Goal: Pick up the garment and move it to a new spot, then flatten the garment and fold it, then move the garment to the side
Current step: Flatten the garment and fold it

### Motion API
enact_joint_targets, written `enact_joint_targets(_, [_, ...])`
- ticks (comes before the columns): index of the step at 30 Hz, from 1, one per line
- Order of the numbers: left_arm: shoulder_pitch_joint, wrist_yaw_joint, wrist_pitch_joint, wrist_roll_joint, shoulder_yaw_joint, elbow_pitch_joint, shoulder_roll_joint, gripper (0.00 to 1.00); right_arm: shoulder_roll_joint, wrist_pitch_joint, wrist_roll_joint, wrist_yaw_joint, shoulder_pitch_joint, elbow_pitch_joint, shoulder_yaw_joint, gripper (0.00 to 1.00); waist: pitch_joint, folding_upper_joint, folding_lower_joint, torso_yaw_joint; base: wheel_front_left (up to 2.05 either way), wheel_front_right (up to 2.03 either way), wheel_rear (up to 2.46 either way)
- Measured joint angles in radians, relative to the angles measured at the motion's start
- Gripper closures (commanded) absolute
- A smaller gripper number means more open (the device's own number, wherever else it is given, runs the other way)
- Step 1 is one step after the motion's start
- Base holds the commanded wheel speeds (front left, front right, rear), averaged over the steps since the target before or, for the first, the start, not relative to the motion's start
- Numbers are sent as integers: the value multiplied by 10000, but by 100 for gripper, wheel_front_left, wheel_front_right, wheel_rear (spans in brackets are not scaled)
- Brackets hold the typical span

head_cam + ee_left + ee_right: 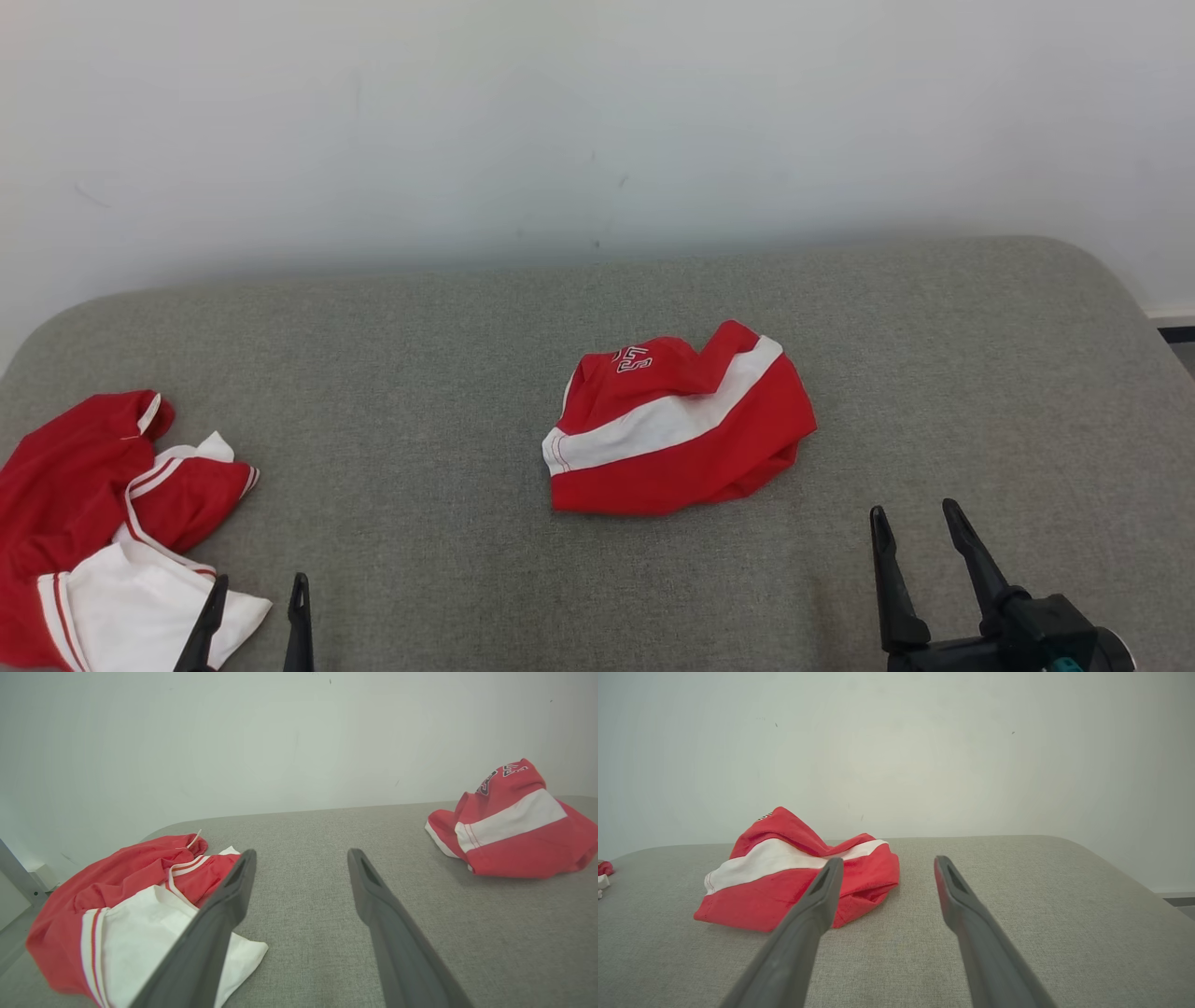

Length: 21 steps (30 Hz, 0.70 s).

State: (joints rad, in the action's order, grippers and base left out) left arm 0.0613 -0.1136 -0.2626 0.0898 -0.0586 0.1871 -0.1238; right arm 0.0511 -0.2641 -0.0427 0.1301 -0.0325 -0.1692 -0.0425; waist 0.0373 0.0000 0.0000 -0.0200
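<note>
- Far left of the red-and-white garment (pixel 681 429): a crumpled pile of red and white clothes (pixel 93 523) at the tabletop (pixel 467 373) edge. It has white panels with thin red piping, and I can't see any writing on it.
- Left gripper (pixel 260 583), also left of the garment and well apart from it: jaws spread wide with nothing between them. In the left wrist view (pixel 301 858) one finger crosses in front of the pile's white cloth (pixel 117 905). Can't tell if it's touching.
- The garment itself sits loosely bundled around the middle of the grey fabric tabletop. It's red with a broad white band and red stitching at the hem. White-outlined lettering (pixel 633 358) near its far edge looks like "ES" upside down, with the rest lost in a fold.
- Right gripper (pixel 915 513), right of the garment and nearer the robot: jaws wide apart, holding nothing. In the right wrist view (pixel 888 863) the garment (pixel 784 877) lies beyond its left finger.
</note>
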Motion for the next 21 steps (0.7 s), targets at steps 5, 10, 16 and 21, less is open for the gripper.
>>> enact_joint_targets(5, [-1,-4,0,71,-27,33,-6,0,0,0,-36,0,-3,-15,-2,0,8,0,0,3,0,0,0])
enact_joint_targets(10, [-1,-6,0,151,-73,21,-10,0,0,0,-69,0,-58,-17,17,0,14,0,0,17,0,0,0])
enact_joint_targets(16, [-1,6,0,313,-98,38,-10,0,0,0,-102,0,-80,-15,52,0,21,0,0,35,0,0,0])
enact_joint_targets(21, [-3,21,0,337,-82,40,-35,0,0,0,-132,0,-81,-35,46,0,22,1,0,61,0,0,0])
